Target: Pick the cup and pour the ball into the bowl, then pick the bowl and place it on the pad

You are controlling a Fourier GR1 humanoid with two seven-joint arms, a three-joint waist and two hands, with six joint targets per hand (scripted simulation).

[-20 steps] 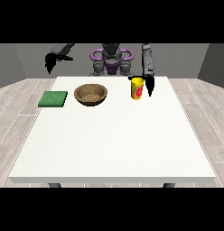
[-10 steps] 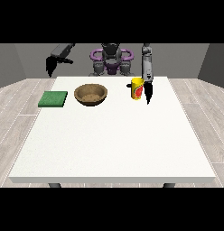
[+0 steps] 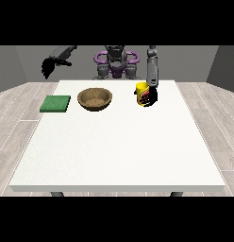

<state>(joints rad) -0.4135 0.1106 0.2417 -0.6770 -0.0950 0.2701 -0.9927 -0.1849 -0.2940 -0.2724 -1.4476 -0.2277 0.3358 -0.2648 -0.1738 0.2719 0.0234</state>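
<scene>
The yellow cup (image 3: 142, 93) is standing upright on the white desk (image 3: 119, 146) in the upper right of the frame, well apart from the wooden bowl (image 3: 95, 99) near the upper centre and the green pad (image 3: 55, 103) at the upper left. The robot hand at the view's right (image 3: 149, 96) is pressing against the cup's right side, its dark fingers appearing to wrap round the wall — so it reads as clamped on the cup, though the ball inside is too small to make out. The robot hand at the view's left (image 3: 48, 67) is hanging raised above the desk's far left corner; whether its fingers are apart or together I cannot tell.

The step in hand looks like securing the cup before lifting. Doing it well probably means lifting straight and keeping the cup upright on the way across — tipping only once its mouth is over the bowl.
</scene>
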